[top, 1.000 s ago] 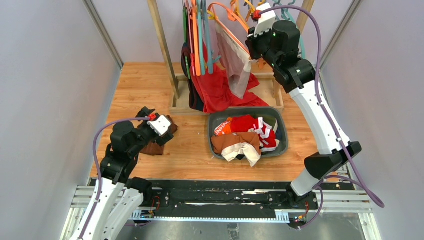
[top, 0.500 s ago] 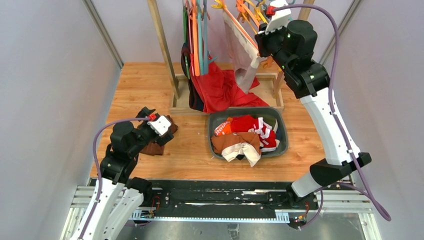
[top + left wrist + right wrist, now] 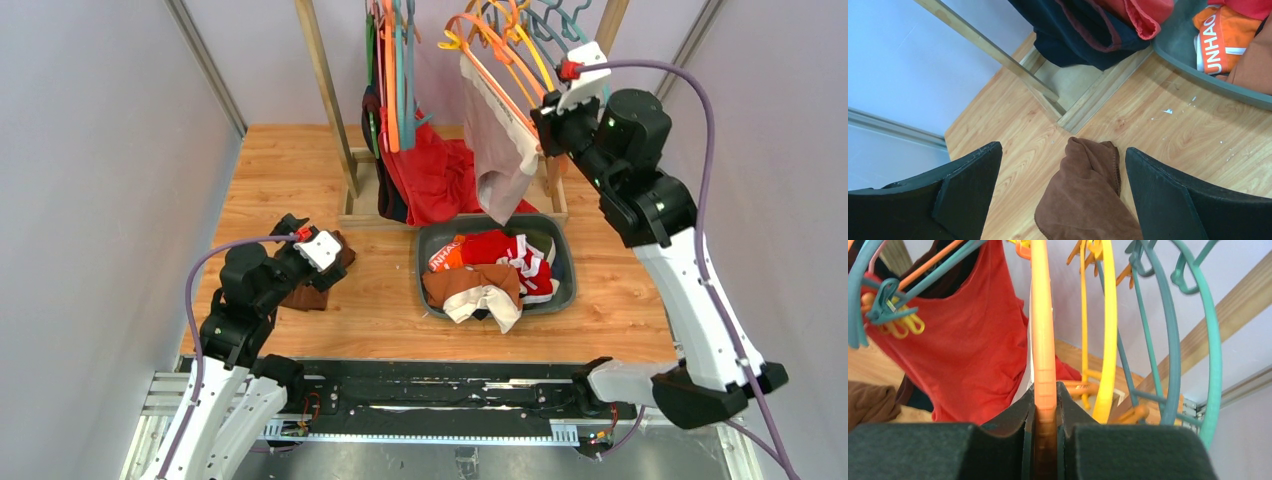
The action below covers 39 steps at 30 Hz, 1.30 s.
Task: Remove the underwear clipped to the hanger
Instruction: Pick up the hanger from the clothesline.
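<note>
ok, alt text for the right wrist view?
The right claw is shut on an orange hanger that runs straight up the frame. A red cloth hangs left; a yellow hanger and teal hangers crowd the right.

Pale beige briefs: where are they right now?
Top view, upper right of centre: the pale beige briefs hang from the orange hanger that the right gripper is shut on, over the grey bin's far rim.

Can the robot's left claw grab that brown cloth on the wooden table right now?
Probably yes. The open left claw hangs right over the crumpled brown cloth, with one finger on each side of it, and nothing lies between claw and cloth.
</note>
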Tool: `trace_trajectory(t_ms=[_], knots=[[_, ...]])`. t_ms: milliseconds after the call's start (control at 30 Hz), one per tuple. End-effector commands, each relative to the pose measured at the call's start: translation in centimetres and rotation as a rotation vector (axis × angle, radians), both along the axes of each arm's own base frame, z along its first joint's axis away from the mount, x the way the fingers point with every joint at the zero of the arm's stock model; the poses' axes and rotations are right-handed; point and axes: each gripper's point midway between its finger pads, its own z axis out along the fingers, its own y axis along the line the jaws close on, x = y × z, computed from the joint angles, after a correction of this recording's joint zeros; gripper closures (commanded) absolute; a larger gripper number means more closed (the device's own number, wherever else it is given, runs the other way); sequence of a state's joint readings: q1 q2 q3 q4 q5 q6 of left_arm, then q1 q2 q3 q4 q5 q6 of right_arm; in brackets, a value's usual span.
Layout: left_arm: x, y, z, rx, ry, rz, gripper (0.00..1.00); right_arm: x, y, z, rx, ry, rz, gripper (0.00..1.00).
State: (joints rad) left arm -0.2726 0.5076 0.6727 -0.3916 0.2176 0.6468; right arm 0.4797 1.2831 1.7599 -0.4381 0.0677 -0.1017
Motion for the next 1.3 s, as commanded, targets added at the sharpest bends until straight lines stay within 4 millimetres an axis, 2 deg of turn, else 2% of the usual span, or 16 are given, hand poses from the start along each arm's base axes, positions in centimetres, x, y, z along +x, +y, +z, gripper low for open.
trace_trajectory(t_ms=[0,300,533,667,833,967,1133,1267], knots=[[0.2,0.1,1.3,-0.014,-0.039,0.010,0.02,-3.0,-1.2,1.0,0.021,-0.060,0.035,0.99],[-0.3,-0.5,1.4,0.099,-0.033,-0.081,0.02,-7.9,-3.7,-2.4,-0.077,-0.082,0.057,0.99],[-1.8,-2.5,2.2,0.141,-0.020,-0.247,0.02,-12.6,-4.6,-3.4,-0.138,-0.113,0.165,0.99],[-2.8,-3.6,2.8,0.148,-0.029,-0.336,0.02,-16.2,-3.7,-4.0,-0.180,-0.124,0.319,0.99],[-3.5,-4.3,2.8,0.170,-0.035,-0.408,0.02,-19.6,-3.5,-4.3,-0.222,-0.153,0.424,0.99],[-4.4,-4.4,2.7,0.203,-0.033,-0.449,0.02,-21.8,-2.3,-4.4,-0.227,-0.159,0.551,0.99],[-6.2,-4.5,3.6,0.244,-0.041,-0.514,0.02,-22.7,0.5,-5.5,-0.180,-0.080,0.744,0.99],[-7.7,-3.9,4.5,0.283,-0.036,-0.529,0.02,-21.9,2.3,-5.7,-0.119,-0.016,0.824,0.99]])
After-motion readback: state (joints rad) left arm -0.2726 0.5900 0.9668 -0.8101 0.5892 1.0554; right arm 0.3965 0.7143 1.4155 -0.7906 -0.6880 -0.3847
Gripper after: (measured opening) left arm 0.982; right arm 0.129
